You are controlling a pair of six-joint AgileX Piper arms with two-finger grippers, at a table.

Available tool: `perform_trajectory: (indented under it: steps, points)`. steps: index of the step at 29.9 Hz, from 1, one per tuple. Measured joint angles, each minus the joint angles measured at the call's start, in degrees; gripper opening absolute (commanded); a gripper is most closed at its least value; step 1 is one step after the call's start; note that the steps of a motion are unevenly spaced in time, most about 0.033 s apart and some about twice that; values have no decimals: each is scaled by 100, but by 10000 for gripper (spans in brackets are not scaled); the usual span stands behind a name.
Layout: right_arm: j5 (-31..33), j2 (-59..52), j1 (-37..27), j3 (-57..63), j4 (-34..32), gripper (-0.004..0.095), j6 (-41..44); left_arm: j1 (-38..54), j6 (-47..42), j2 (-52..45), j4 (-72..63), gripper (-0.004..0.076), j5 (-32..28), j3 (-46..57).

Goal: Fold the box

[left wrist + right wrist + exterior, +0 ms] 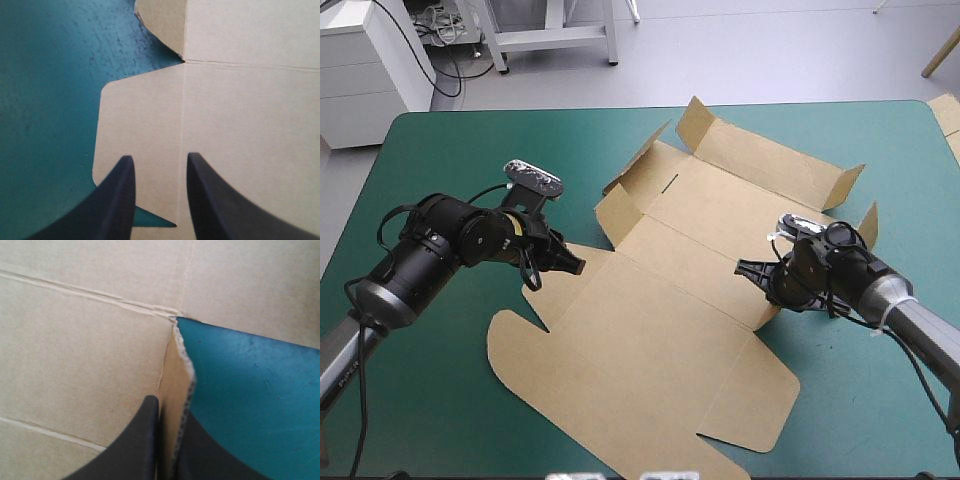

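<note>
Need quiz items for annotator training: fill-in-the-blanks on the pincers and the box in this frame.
1. The right pincer is ____ on a raised side flap of the box.
2. The left pincer stands ____, its black fingers either side of a crease in the board.
3. The box's near half lies ____ on the teal-green cover.
Missing words: shut; open; flat.

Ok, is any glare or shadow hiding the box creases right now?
High view: none, the box is evenly lit. Left wrist view: creases plain, no glare. Right wrist view: only a slight sheen on the teal-green cover, crease still readable.
</note>
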Motion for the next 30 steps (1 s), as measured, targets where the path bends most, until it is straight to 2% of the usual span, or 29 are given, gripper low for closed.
perform_trajectory:
  steps: [11,14,22,30]
  points:
    - [-13,0,0,0,-95,-21,-333,0,0,0,0,239,-5,0]
    - [-18,0,-5,0,-123,-21,-640,0,0,0,0,235,-85,0]
    - [-101,0,-12,-64,-153,-21,-1812,0,0,0,0,150,-87,0]
    - [-97,6,-12,-602,-689,-21,-2914,0,0,0,0,109,-66,0]
